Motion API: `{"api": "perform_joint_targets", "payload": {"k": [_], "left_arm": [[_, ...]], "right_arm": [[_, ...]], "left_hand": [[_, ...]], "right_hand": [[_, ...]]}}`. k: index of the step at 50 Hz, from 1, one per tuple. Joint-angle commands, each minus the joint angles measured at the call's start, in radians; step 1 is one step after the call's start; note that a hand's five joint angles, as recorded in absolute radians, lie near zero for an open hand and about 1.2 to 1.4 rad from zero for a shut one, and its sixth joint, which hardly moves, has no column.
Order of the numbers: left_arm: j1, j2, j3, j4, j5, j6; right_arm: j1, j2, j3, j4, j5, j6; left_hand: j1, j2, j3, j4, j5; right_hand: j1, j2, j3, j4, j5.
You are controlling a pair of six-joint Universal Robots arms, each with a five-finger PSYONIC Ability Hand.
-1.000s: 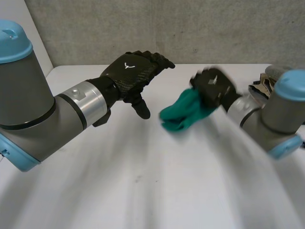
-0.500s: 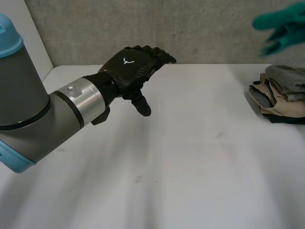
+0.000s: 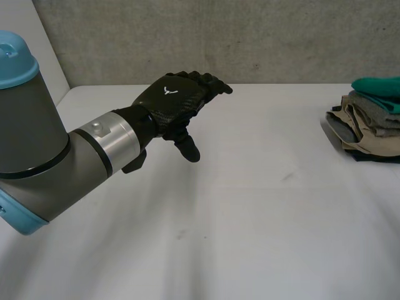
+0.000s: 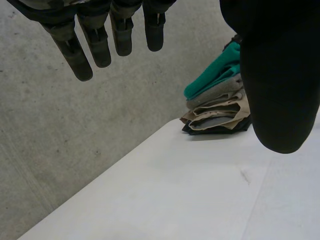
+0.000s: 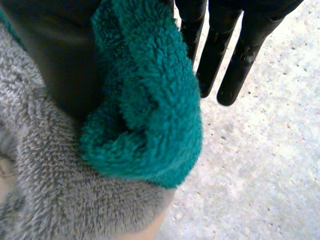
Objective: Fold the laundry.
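Note:
A folded green fleece cloth [image 3: 378, 84] lies on top of a stack of folded laundry [image 3: 369, 131] at the table's far right edge. In the right wrist view my right hand [image 5: 235, 50] is at this green cloth [image 5: 145, 100]: its fingers are straight beside the cloth and its thumb [image 5: 55, 60] lies against the cloth's other side. The cloth rests on a grey fleece piece [image 5: 50, 175]. My left hand [image 3: 172, 100] hovers open above the table's middle left, holding nothing. The left wrist view shows the stack [image 4: 217, 112] beyond its straight fingers [image 4: 85, 50].
The white table [image 3: 250, 206] stretches from the front to a concrete wall [image 3: 250, 37] at the back. The stack holds beige, grey and dark folded pieces under the green one. My left forearm [image 3: 56, 162] crosses the near left.
My right hand carried the green cloth from the table's middle up and over to the right, and set it on the stack; its fingers have straightened. The left hand barely moved.

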Motion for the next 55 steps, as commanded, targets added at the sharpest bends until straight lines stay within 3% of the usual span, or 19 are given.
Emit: {"api": "perform_joint_targets", "payload": {"k": [1, 10, 15, 18, 22, 25, 27, 33, 39, 44, 49, 55], "left_arm": [[-0.001, 0.002, 0.001, 0.0, 0.0, 0.0], [0.001, 0.002, 0.0, 0.0, -0.001, -0.002], [0.001, 0.016, 0.0, 0.0, -0.001, -0.002], [0.001, 0.037, -0.002, 0.0, -0.003, -0.003], [0.002, 0.062, -0.003, 0.0, -0.003, -0.02], [0.01, 0.085, -0.002, 0.001, -0.003, -0.04], [0.015, 0.1, 0.0, 0.008, -0.004, -0.052], [0.051, 0.141, -0.002, 0.028, -0.061, -0.086], [0.113, 0.187, -0.003, 0.031, -0.251, -0.094], [0.148, 0.203, -0.043, 0.031, -0.377, -0.084], [0.163, 0.221, -0.15, 0.038, -0.414, -0.083], [0.18, 0.243, -0.222, 0.106, -0.409, -0.083]], "right_arm": [[-0.061, -0.166, 0.067, 0.163, -0.006, -0.091], [-0.141, -0.31, 0.11, 0.259, -0.019, -0.147], [-0.231, -0.366, 0.047, 0.393, 0.008, -0.156], [-0.239, -0.36, -0.005, 0.467, 0.069, -0.159], [-0.236, -0.361, -0.114, 0.587, 0.303, -0.167], [-0.222, -0.366, -0.139, 0.595, 0.401, -0.165], [-0.156, -0.38, -0.143, 0.569, 0.459, -0.15], [0.098, -0.491, -0.079, 0.446, 0.484, -0.105], [0.374, -0.617, 0.093, 0.358, 0.49, 0.02], [0.575, -0.636, 0.228, 0.368, 0.499, 0.063], [0.674, -0.627, 0.349, 0.349, 0.563, 0.048], [0.697, -0.616, 0.381, 0.319, 0.617, -0.007]], "left_hand": [[0.062, 0.056, 0.051, 0.057, 0.043], [0.056, 0.05, 0.045, 0.051, 0.037], [0.053, 0.047, 0.042, 0.048, 0.034], [0.044, 0.039, 0.034, 0.039, 0.025], [0.032, 0.027, 0.022, 0.028, 0.013], [0.032, 0.027, 0.022, 0.028, 0.013], [0.032, 0.027, 0.022, 0.028, 0.013], [0.032, 0.027, 0.022, 0.028, 0.013], [0.026, 0.021, 0.016, 0.022, 0.008], [0.003, -0.002, -0.008, -0.002, -0.016], [-0.006, -0.011, -0.016, -0.011, -0.025], [-0.009, -0.014, -0.019, -0.014, -0.028]], "right_hand": [[-0.453, -0.552, -0.573, -0.577, -0.59], [-0.453, -0.552, -0.573, -0.577, -0.59], [-0.453, -0.552, -0.573, -0.577, -0.59], [-0.453, -0.552, -0.573, -0.577, -0.59], [-0.453, -0.552, -0.573, -0.577, -0.59], [-0.453, -0.552, -0.573, -0.577, -0.59], [-0.453, -0.552, -0.573, -0.577, -0.59], [-0.453, -0.552, -0.573, -0.577, -0.59], [-0.453, -0.552, -0.573, -0.577, -0.59], [-0.453, -0.552, -0.573, -0.577, -0.59], [-0.453, -0.552, -0.573, -0.577, -0.59], [-0.453, -0.552, -0.573, -0.577, -0.59]]}}
